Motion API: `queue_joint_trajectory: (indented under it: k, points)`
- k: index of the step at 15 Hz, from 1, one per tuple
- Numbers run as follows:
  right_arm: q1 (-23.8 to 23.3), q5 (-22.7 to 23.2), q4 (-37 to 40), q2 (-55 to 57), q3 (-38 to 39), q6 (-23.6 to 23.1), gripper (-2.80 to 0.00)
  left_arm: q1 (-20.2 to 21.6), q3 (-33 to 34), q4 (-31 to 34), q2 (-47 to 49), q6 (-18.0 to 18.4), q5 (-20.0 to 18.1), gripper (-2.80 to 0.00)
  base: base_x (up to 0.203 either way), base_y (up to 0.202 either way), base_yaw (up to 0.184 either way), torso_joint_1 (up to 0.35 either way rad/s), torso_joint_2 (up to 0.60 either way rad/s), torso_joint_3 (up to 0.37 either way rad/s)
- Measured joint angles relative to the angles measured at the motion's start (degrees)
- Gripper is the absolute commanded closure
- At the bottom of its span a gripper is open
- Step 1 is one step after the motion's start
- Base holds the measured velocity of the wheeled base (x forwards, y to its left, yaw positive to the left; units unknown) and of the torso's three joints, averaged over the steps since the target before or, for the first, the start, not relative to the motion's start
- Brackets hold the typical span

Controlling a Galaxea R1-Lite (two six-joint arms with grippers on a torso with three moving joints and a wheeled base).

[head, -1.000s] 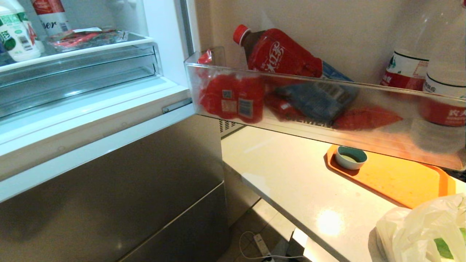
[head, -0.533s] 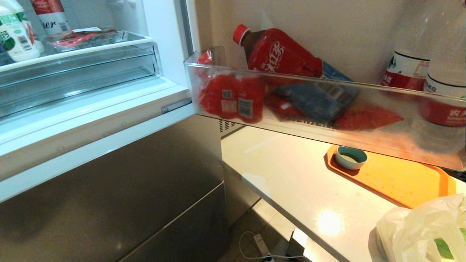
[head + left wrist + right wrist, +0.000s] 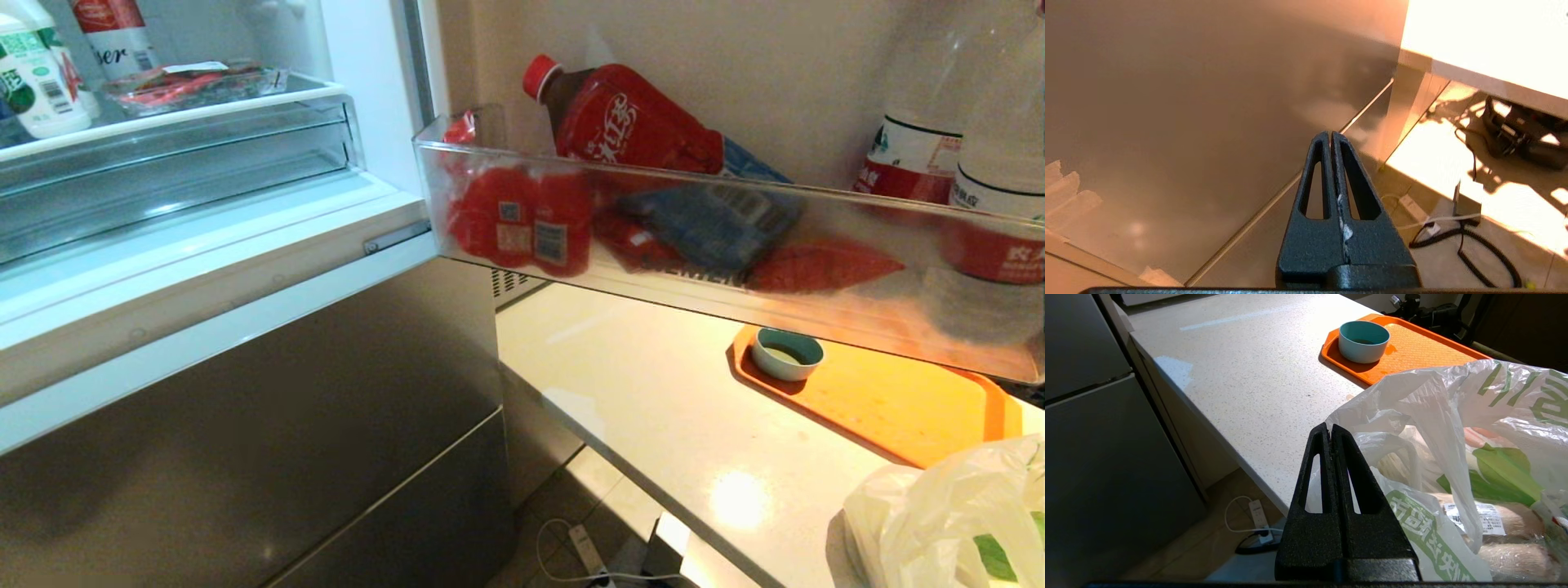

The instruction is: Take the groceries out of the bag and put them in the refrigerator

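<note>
standing open, the refrigerator [image 3: 245, 359] shows its white interior at the upper left of the head view, with a white bottle [image 3: 33, 82] with a green label on a clear shelf beside a flat clear tray of red food [image 3: 196, 82]; the open door's clear bin [image 3: 735, 253] holds a tilted red-labelled bottle [image 3: 629, 114], red packs and a dark blue pack [image 3: 710, 220]; below the bin lies the pale counter [image 3: 637, 392], with an orange tray [image 3: 898, 400] carrying a small teal bowl [image 3: 786, 353]; the bag [image 3: 1453, 457] sits at the counter's near edge, near the tray, and pale wrapped lumps [image 3: 1511, 522] and a green pack [image 3: 1506, 473] show through its plastic; the left gripper [image 3: 1330, 139] has its fingers pressed together and holds nothing, in front of the grey lower doors; the right gripper [image 3: 1330, 430] is likewise closed and empty, just beside the bag; neither arm appears in the head view
</note>
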Motion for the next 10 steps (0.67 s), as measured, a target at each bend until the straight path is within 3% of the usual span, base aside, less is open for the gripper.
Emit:
queue_joint_trajectory:
  k: [3,6,10]
  points:
    - [0.0,0.09,-0.04,0.0,0.0,0.16,0.0,0.06,0.0,-0.08,-0.79,-2.86,0.64,0.0,0.0,0.0,0.0,0.0,0.0,0.0]
    - [0.0,-0.07,-0.02,0.0,0.0,0.84,0.0,0.06,0.0,-0.11,-0.92,-3.41,1.29,0.0,0.002,0.002,-0.021,0.002,0.0,0.0]
    - [0.07,-0.16,-0.06,0.0,0.0,1.08,0.0,0.11,0.0,-0.12,-0.99,-3.41,1.3,0.0,0.003,0.007,-0.162,0.004,0.0,0.002]
